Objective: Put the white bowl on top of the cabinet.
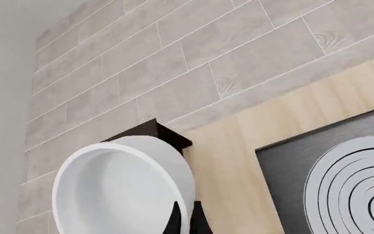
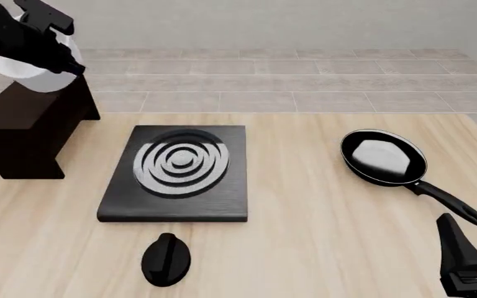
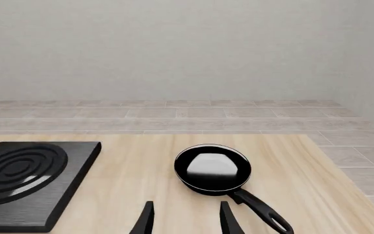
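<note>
Item one: the white bowl (image 2: 31, 74), upper left of the front view, carried by my left claw (image 1: 185, 219) over the cabinet (image 2: 23, 133). The claw's fingers are clamped on the bowl's rim, one inside the wall and one outside (my reading from the left wrist view, where the dark tips straddle the white edge at the bottom of the frame). I judge it tilted and not yet resting flat on the cabinet top; contact is hidden by the arm.

Item two: right claw (image 3: 185, 217), lower right of the front view, fingers apart, holding nothing, parked clear of the work.

Item three: stove plate (image 2: 176, 174), frying pan (image 2: 385, 159) and a black knob (image 2: 166, 259) on the tabletop (image 2: 322, 236).
</note>
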You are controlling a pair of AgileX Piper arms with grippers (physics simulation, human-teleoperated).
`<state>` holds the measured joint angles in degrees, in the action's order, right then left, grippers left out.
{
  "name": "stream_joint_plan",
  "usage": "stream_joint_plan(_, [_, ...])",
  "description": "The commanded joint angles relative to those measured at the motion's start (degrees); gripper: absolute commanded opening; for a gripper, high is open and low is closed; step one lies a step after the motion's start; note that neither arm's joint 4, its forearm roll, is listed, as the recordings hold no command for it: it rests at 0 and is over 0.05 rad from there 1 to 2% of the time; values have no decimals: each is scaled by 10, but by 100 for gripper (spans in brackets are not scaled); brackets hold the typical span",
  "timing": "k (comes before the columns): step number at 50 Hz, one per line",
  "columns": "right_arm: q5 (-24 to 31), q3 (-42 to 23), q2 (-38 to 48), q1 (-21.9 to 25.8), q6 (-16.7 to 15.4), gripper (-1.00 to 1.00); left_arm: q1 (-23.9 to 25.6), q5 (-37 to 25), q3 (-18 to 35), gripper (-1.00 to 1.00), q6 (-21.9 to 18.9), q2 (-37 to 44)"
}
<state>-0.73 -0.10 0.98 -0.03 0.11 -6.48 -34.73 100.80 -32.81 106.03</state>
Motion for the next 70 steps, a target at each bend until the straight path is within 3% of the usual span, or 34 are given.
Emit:
stream_joint_plan(1, [0, 0, 0, 0, 0, 100, -55, 15, -10, -100, 15, -14])
stream_joint_plan(3, [0, 0, 0, 0, 0, 100, -65, 20, -23, -100, 3, -14])
stream_joint_plan(8, [0, 0, 0, 0, 0, 100, -63, 8, -11, -100, 20, -5])
stream_joint_plan(10, [0, 0, 0, 0, 0, 100, -84, 3, 14, -100, 5, 7])
stream_joint_plan(15, [0, 0, 0, 0, 0, 100, -95, -12, 41, -100, 13, 24])
stream_joint_plan(20, [0, 0, 0, 0, 0, 100, -91, -26, 51, -100, 58, 47])
stream_joint_plan(34, [0, 0, 0, 0, 0, 100, -104, -13, 72, -100, 64, 88])
stream_joint_plan(37, [0, 0, 0, 0, 0, 100, -97, -15, 83, -100, 85, 96])
stream_joint_plan(45, [0, 0, 0, 0, 0, 100, -79, 11, 26, -100, 66, 100])
stream_joint_plan(53, [0, 0, 0, 0, 0, 100, -66, 5, 30, -100, 104, 110])
stream_joint_plan(66, [0, 0, 0, 0, 0, 100, -70, -8, 43, -100, 103, 114])
stream_joint_plan(67, [0, 0, 0, 0, 0, 100, -70, -10, 43, 100, 103, 114])
stream_joint_plan(70, [0, 0, 0, 0, 0, 100, -72, -15, 51, 100, 98, 114])
